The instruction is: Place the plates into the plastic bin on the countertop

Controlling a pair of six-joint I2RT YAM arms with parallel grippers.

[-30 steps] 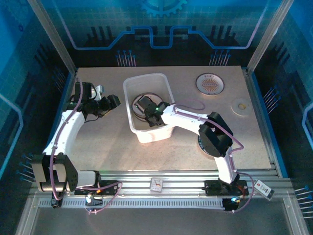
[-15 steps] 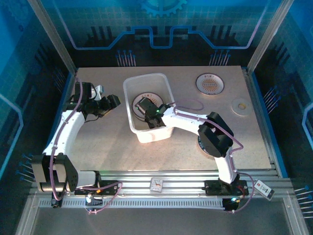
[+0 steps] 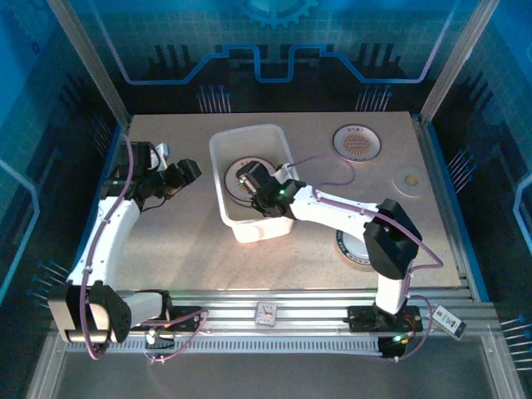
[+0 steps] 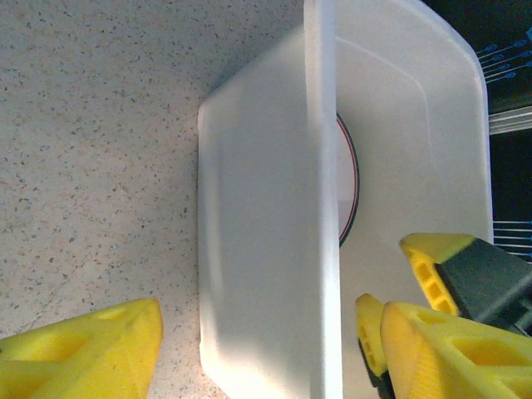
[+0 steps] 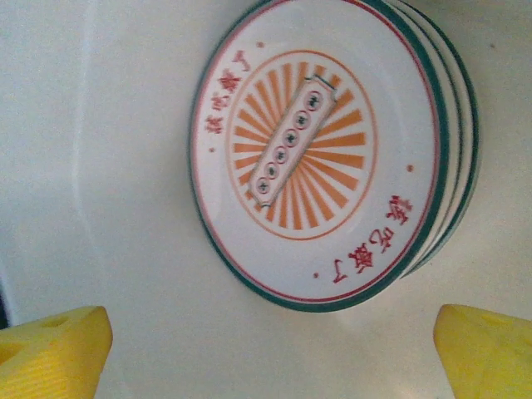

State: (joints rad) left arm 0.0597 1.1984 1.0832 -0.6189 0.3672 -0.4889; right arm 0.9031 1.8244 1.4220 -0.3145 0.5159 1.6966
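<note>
Several plates lie stacked inside the plastic bin, and my right claw hangs over them spread, pinching nothing, with bare bin floor beside the stack. My left claw is spread too, outside the bin's left wall, near it but apart, open surface around it. Right of the bin, a far plate sits by the surface's back edge; a near plate lies partly under my right arm.
</note>
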